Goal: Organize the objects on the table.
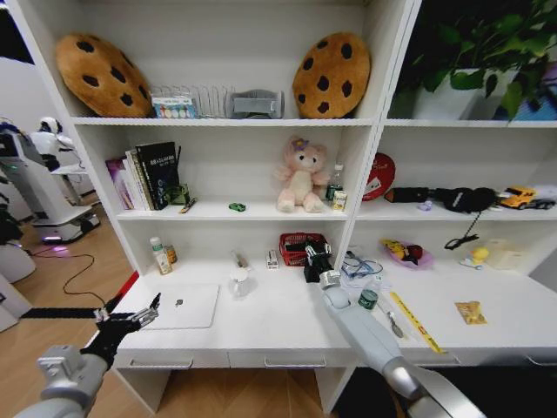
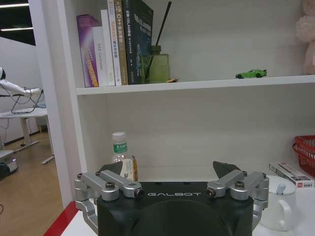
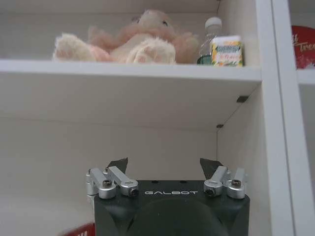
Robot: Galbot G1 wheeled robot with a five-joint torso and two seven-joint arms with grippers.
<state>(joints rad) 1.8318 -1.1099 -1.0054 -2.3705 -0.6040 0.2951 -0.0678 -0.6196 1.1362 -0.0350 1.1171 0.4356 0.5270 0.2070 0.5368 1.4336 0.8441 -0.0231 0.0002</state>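
White surface (image 1: 287, 326) crowded: right gripper (image 1: 317, 259), fingers apart and empty, could clip the red basket (image 1: 297, 247); left gripper (image 1: 150, 310), fingers spread, holds nothing.

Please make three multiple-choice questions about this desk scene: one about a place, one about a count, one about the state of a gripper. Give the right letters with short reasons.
1. Where does the silver laptop lie?
A. on the desk top, left part
B. on the top shelf
C. in the red basket

2. How many cookie-shaped cushions are on the top shelf?
A. one
B. two
C. four

3. How is the left gripper?
A. shut on a pen
B. open, holding nothing
C. shut on a bottle

Answers: 1 A, it lies flat near the desk's left front. 2 B, one at each end. 3 B, fingers apart.
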